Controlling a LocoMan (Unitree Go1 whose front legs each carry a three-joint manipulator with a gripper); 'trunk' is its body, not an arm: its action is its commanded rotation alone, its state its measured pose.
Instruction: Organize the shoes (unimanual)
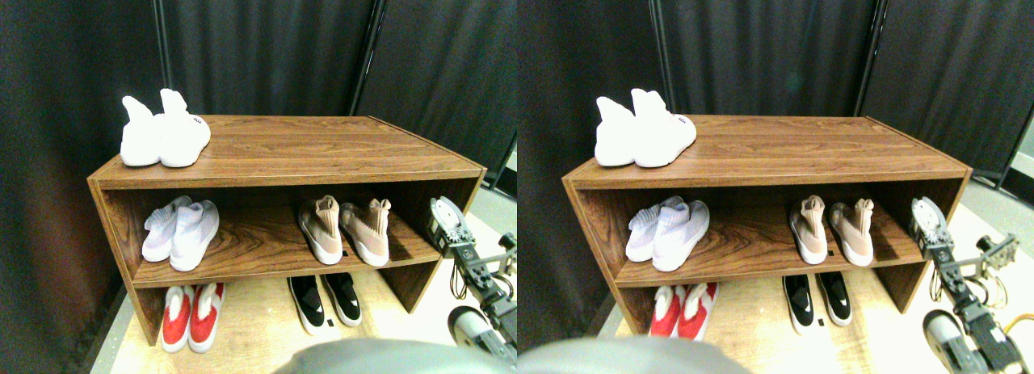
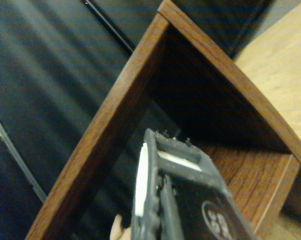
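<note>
I hold the right gripper (image 1: 447, 220) at the shoe rack's (image 1: 275, 176) right end, fingers' state unreadable, approaching the tan-beige sneakers (image 1: 346, 229); next, swing inward over the middle shelf (image 1: 258, 265).

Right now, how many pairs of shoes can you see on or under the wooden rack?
5 pairs: white high-tops on top; pale white knit pair and tan-beige ribbed-collar pair on the middle shelf; red pair and black pair on the floor beneath. None looks hidden.

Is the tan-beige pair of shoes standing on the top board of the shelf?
No, the tan-beige pair stands on the middle board of the shelf; a white pair is on the top board.
</note>
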